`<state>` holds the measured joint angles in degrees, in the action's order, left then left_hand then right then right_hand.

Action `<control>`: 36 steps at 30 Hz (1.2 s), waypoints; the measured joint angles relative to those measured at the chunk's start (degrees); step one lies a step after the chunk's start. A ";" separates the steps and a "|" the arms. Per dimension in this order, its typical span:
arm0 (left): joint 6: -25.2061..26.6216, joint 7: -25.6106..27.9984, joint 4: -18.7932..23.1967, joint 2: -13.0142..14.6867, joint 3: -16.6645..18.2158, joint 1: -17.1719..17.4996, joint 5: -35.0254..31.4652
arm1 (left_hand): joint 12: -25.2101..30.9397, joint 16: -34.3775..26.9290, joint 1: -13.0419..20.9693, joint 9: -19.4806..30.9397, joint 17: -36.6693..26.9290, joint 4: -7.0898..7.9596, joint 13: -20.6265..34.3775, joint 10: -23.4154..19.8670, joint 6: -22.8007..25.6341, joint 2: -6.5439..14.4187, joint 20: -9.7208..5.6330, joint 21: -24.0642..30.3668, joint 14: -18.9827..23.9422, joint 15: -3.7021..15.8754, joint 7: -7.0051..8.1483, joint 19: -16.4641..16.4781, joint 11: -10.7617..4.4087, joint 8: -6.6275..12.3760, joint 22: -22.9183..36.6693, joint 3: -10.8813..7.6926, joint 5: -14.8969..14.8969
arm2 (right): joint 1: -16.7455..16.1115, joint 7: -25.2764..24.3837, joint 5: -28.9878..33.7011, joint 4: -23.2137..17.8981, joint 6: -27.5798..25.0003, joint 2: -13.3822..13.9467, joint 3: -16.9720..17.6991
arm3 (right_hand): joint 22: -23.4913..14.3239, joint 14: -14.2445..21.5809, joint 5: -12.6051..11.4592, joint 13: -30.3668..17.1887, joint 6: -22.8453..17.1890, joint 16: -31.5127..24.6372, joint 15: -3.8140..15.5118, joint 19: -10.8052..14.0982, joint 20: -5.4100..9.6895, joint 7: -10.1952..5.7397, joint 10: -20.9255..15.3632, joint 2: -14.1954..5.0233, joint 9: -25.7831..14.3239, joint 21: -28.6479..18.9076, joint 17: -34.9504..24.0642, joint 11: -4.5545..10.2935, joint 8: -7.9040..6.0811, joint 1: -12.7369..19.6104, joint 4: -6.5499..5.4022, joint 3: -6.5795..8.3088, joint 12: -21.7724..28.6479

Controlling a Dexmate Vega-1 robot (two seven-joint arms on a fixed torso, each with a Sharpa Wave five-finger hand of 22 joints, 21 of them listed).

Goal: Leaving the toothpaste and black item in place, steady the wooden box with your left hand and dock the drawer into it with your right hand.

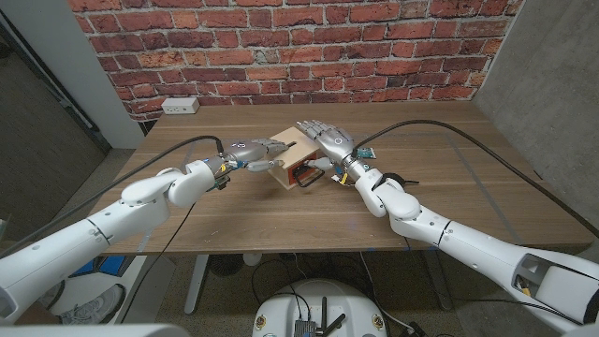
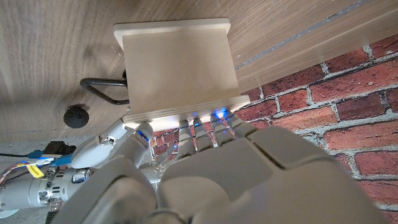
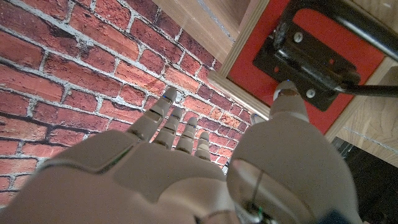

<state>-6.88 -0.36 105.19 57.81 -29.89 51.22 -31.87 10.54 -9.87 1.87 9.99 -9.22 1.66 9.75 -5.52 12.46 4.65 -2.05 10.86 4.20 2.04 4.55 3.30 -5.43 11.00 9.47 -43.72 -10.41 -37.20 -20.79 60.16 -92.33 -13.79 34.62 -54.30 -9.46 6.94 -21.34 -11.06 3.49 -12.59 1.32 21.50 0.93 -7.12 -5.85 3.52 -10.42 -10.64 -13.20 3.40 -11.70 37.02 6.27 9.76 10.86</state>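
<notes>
Wooden box [image 1: 286,154] at table centre, left hand [image 1: 251,153] resting on its top, gripping nothing. Right hand [image 1: 325,140] open, fingers spread by red-faced drawer [image 1: 301,174] — push front squarely, keep box braced.

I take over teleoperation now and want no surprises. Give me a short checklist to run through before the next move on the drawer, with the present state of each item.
1. Left robot hand steadies the wooden box: ok, its fingers lie on the box's top.
2. Right robot hand free to push: ok, fingers spread, holding nothing.
3. Right robot hand at the drawer front: ok, its thumb is near the black handle; contact cannot tell.
4. Drawer fully docked: cannot tell; the red front looks about level with the box frame.
5. Toothpaste and black item undisturbed: cannot tell; a small black object lies by the right arm.
</notes>
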 measured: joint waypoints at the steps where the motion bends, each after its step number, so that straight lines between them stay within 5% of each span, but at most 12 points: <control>1: 0.00 0.00 0.00 0.00 0.00 0.00 0.00 | 0.00 0.00 0.00 0.00 0.00 0.00 0.00 0.00 0.05 0.00 0.00 0.00 0.00 0.00 0.06 0.00 0.00 -0.14 0.00 0.00 0.00 | -0.07 0.03 0.00 -0.14 -0.01 0.13 0.07 | 0.00 0.14 0.00 0.00 -0.08 0.00 0.14 0.00 0.00 0.08 -0.20 0.00 0.00 0.00 0.00 0.20 0.00 0.00 0.06 -0.06 0.00; 36: 0.86 1.67 0.94 0.57 0.81 0.73 -1.17 | 0.00 0.00 0.00 0.18 0.00 -0.17 0.00 0.00 0.25 0.00 0.00 0.01 0.00 0.00 0.27 0.00 0.00 0.12 0.00 -0.16 0.00 | -5.25 4.13 0.52 -8.19 -0.76 5.70 4.73 | 0.00 0.45 -0.37 0.00 -1.36 -0.35 0.46 0.41 0.41 -0.15 -1.00 -0.38 0.00 0.00 -0.27 0.39 -0.45 -0.37 0.06 -0.06 0.00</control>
<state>-6.02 1.31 106.13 58.38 -29.08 51.95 -33.04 10.55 -9.87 1.87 10.17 -9.22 1.49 9.75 -5.52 12.71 4.65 -2.05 10.87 4.19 2.04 4.82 3.30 -5.43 11.12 9.47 -43.88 -10.41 -42.46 -16.66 60.69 -100.52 -14.55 40.32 -49.57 -9.46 7.40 -21.71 -11.06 2.13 -12.94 1.78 21.91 1.34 -7.27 -6.85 3.15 -10.42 -10.64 -13.47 3.79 -12.16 36.65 6.33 9.70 10.86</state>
